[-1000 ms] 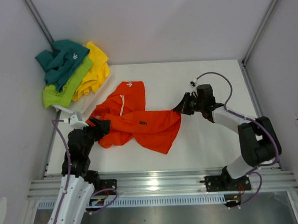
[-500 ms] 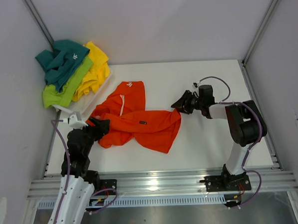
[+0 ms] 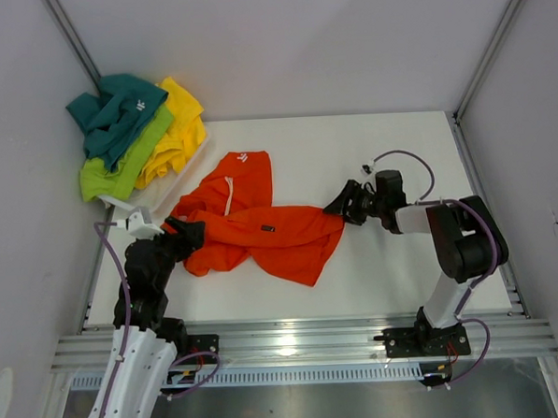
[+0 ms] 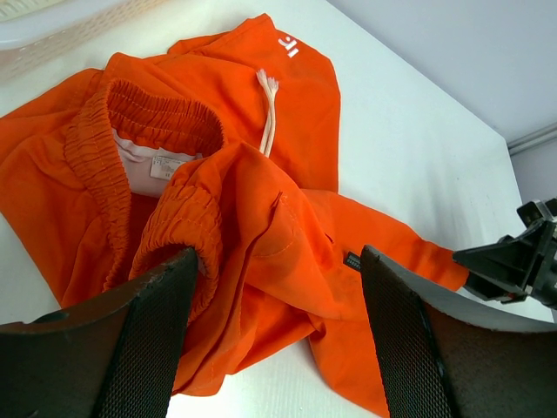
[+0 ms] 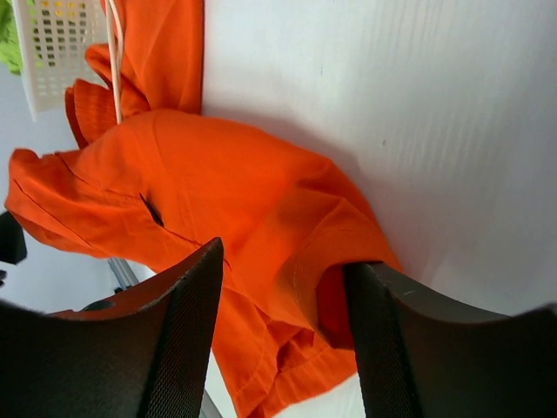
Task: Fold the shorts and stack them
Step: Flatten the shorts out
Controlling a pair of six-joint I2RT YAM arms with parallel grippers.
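While its jaws stand spread, the right gripper (image 3: 347,206) sits low on the table (image 3: 397,147) at the right-hand tip of the orange shorts (image 3: 261,230). In the right wrist view the cloth's folded corner lies between the two fingers (image 5: 187,296), and nothing there is pinched. Bare white table lies to the right of this gripper and beyond it, up to the far wall and the right-hand frame rail.

The left gripper (image 3: 189,236) is likewise released. Its wide-set fingers (image 4: 152,313) hover over the bunched elastic waistband (image 4: 161,117) at the garment's left end, gripping nothing.

The orange shorts lie crumpled in the middle-left of the table, their long axis running roughly left to right between the two grippers. One leg angles off toward the far side, its small white logo (image 3: 243,157) at the far end and the white drawstring (image 4: 268,104) trailing along it.

Past the waistband, at the far-left corner, a white basket (image 3: 195,165) carries the teal shorts (image 3: 115,110), lime shorts (image 3: 116,169) and yellow shorts (image 3: 183,120), heaped against the left wall.
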